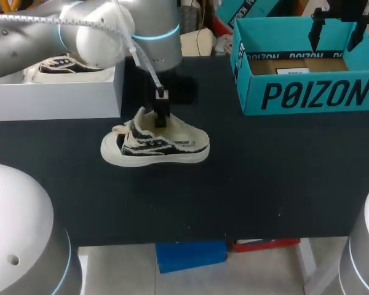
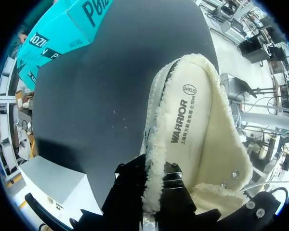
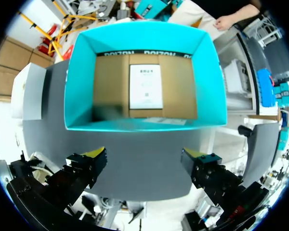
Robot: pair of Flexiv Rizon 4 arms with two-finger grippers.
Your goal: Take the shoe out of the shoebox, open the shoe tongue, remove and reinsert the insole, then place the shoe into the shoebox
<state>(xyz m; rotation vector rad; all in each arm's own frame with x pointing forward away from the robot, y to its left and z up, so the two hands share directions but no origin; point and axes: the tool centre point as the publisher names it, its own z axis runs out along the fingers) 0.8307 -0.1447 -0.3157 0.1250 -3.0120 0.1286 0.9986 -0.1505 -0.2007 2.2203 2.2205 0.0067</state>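
A cream low shoe (image 1: 157, 147) with black stripes hangs from my left gripper above the black table (image 1: 264, 184), left of the middle. My left gripper (image 1: 161, 117) reaches down into its opening. In the left wrist view the left gripper (image 2: 153, 175) is shut on a fleecy edge of the shoe (image 2: 216, 144), beside the printed insole (image 2: 188, 120); whether that edge belongs to the insole or to the lining I cannot tell. The teal shoebox (image 1: 307, 92) stands open at the far right with only a paper sheet (image 3: 145, 86) on its floor. My right gripper (image 1: 335, 34) hangs open above the teal shoebox (image 3: 79, 86), and between the fingers of the right gripper (image 3: 144, 161) there is nothing.
A white box (image 1: 55, 95) holding a second shoe (image 1: 61, 64) stands at the far left, close behind my left arm; this white box (image 2: 53, 180) also shows beside the left gripper. The teal shoebox (image 2: 62, 29) lies far ahead across the table.
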